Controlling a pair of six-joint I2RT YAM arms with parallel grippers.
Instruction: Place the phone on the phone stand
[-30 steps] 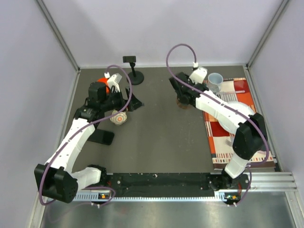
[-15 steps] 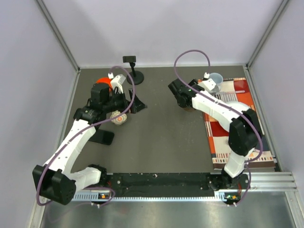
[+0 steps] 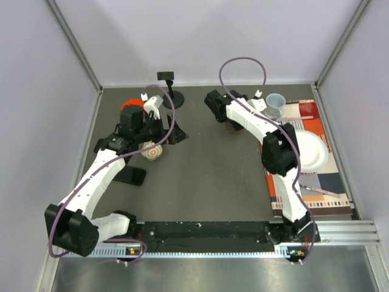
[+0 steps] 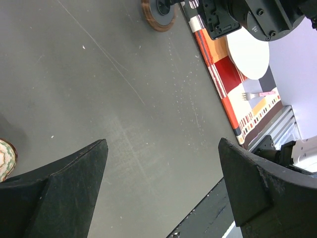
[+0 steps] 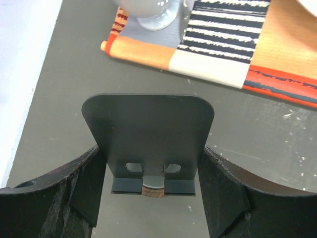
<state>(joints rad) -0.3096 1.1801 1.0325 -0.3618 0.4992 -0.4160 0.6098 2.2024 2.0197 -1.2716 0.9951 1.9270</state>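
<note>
The phone [image 3: 129,175] lies flat on the table at the left, beside my left arm's forearm. The phone stand [image 3: 172,96], a dark plate on a round brown base, is in my right gripper. My left gripper [image 3: 173,135] is open and empty, to the left of the phone stand and apart from it; in its wrist view the open gripper [image 4: 162,148] shows only bare table between the jaws. My right gripper [image 3: 226,120] is at the brown-based stand [image 3: 234,129]. In the right wrist view the gripper [image 5: 151,163] has its fingers pressed against both side edges of the grey plate [image 5: 148,134].
A patterned mat [image 3: 304,182] on the right carries a white plate [image 3: 313,152], a pale cup [image 3: 275,104] and a pink fork [image 4: 260,93]. An orange object [image 3: 129,106] and a small patterned ball [image 3: 152,151] lie by my left gripper.
My right arm has swung its elbow back and turned its wrist while the gripper stays at the brown-based stand. My left gripper has shifted slightly. The phone has not moved.
</note>
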